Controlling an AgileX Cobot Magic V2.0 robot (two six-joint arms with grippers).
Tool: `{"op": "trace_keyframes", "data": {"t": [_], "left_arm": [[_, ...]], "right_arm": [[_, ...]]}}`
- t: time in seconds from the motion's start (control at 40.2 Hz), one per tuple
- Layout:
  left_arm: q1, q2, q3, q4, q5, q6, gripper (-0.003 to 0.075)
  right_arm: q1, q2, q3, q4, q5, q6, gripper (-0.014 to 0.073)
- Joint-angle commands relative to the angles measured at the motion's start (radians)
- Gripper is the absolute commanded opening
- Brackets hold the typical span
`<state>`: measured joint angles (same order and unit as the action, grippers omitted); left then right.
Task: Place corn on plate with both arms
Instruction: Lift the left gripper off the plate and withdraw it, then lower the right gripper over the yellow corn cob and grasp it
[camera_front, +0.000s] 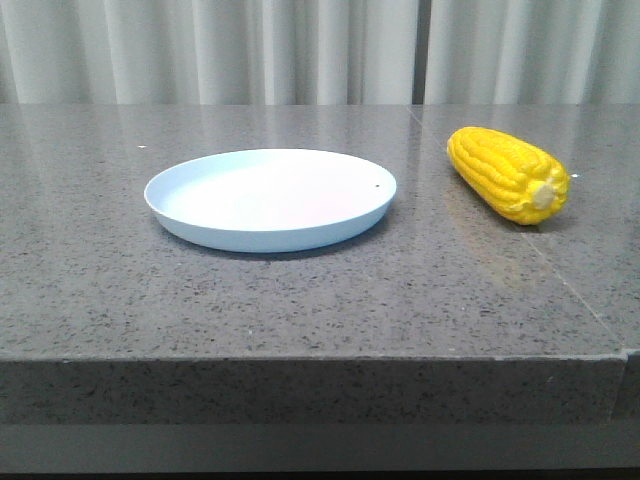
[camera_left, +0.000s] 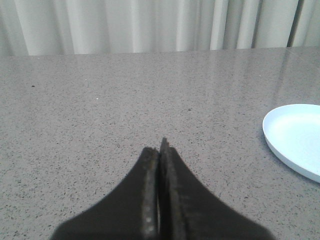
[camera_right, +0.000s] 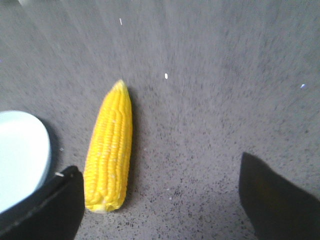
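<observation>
Your right claw (camera_right: 160, 200) hangs wide above the bench (camera_front: 300, 300), corn (camera_right: 109, 160) lying off-centre near one finger beside the plate (camera_front: 270, 198), left claw (camera_left: 159, 150) pressed together; descend uncentred and you risk rolling it away.

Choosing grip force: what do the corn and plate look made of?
Corn: probably hard plastic, judging by the glossy, evenly bright yellow kernels. Plate: pale blue and smooth with a soft sheen and thin rim, likely plastic or melamine; ceramic can't be excluded.
</observation>
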<state>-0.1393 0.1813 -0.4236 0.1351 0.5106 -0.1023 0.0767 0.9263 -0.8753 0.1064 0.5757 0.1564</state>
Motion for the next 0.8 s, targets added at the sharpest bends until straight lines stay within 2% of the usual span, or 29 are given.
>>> {"op": "trace_keyframes", "data": {"t": [0.0, 0.274, 0.622, 0.697, 0.772], "left_arm": [[0.002, 0.01, -0.025, 0.006, -0.081, 0.0, -0.002], [0.002, 0.01, -0.025, 0.006, -0.081, 0.0, -0.002], [0.002, 0.01, -0.025, 0.006, -0.081, 0.0, -0.002], [0.002, 0.01, -0.025, 0.006, -0.081, 0.0, -0.002], [0.002, 0.01, -0.025, 0.006, -0.081, 0.0, -0.002]], "right_arm": [[0.023, 0.12, -0.114, 0.013, -0.005, -0.005, 0.0643], [0.161, 0.424, -0.292, 0.053, 0.099, -0.005, 0.0643], [0.174, 0.675, -0.414, 0.092, 0.128, -0.005, 0.0638], [0.174, 0.693, -0.415, 0.092, 0.128, -0.005, 0.0594], [0.174, 0.695, -0.415, 0.092, 0.128, -0.005, 0.0497]]}}
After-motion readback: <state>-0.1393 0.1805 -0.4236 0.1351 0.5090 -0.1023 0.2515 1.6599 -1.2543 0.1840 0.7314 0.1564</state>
